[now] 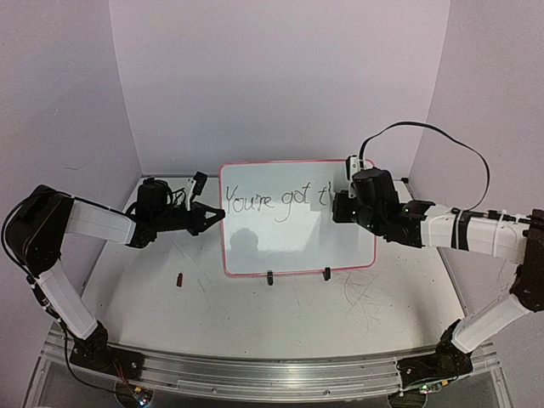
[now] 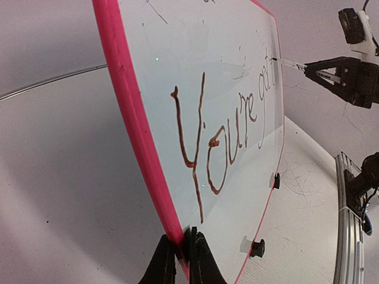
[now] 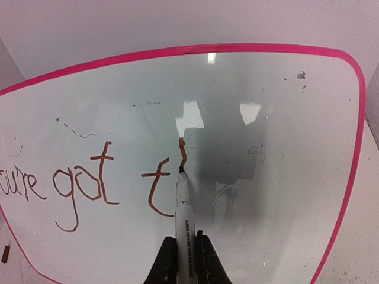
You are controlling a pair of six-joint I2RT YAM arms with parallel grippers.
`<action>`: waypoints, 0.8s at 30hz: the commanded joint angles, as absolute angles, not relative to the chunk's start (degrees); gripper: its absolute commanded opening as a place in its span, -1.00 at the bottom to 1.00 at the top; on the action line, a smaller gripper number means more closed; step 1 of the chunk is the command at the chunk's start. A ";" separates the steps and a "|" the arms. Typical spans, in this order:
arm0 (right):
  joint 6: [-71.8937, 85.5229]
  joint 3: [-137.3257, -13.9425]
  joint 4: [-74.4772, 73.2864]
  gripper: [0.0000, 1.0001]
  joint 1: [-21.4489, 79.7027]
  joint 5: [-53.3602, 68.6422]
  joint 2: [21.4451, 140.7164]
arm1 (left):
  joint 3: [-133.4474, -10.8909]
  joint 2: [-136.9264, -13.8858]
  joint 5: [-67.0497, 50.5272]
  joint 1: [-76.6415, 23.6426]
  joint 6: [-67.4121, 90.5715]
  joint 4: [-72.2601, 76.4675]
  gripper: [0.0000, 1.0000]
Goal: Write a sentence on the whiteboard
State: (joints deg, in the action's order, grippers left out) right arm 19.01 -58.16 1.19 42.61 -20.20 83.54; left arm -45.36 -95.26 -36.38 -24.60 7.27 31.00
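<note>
Marker (image 3: 182, 220) in right jaws | tip on whiteboard (image 3: 284, 177) | left jaws pinching it

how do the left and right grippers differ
The left gripper is shut on the whiteboard at its pink edge; the right gripper is shut on a marker, its tip on the board's face. The left sits beside the board, the right in front. Both are shut.

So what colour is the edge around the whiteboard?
The edge is bright pink; the left wrist view shows it best.
</note>
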 commanded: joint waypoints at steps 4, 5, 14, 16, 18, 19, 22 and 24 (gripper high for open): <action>21.24 -56.17 0.00 -1.00 43.72 -20.14 81.74 | -46.33 -96.03 -33.24 -26.63 1.84 27.31 -1.00; 21.43 -56.04 0.00 -1.00 43.83 -20.16 81.74 | -46.32 -96.01 -33.23 -26.64 1.82 27.33 -1.00; 23.13 -54.87 0.00 -1.00 45.08 -20.34 81.99 | -46.30 -95.87 -33.33 -26.72 1.84 27.32 -1.00; 23.25 -54.94 0.00 -1.00 45.18 -20.35 82.16 | -46.28 -95.89 -33.31 -26.72 1.80 27.32 -1.00; 23.29 -55.10 0.00 -1.00 45.26 -20.54 82.32 | -46.28 -95.81 -33.29 -26.72 1.84 27.32 -1.00; 23.29 -55.14 0.00 -1.00 45.30 -20.74 82.35 | -46.31 -95.87 -33.28 -26.72 1.85 27.33 -1.00; 23.13 -55.54 0.00 -1.00 45.30 -21.74 82.50 | -46.31 -95.98 -33.24 -26.72 1.84 27.32 -1.00; 22.80 -56.04 0.00 -1.00 45.29 -22.48 82.71 | -46.31 -96.08 -33.29 -26.72 1.84 27.32 -1.00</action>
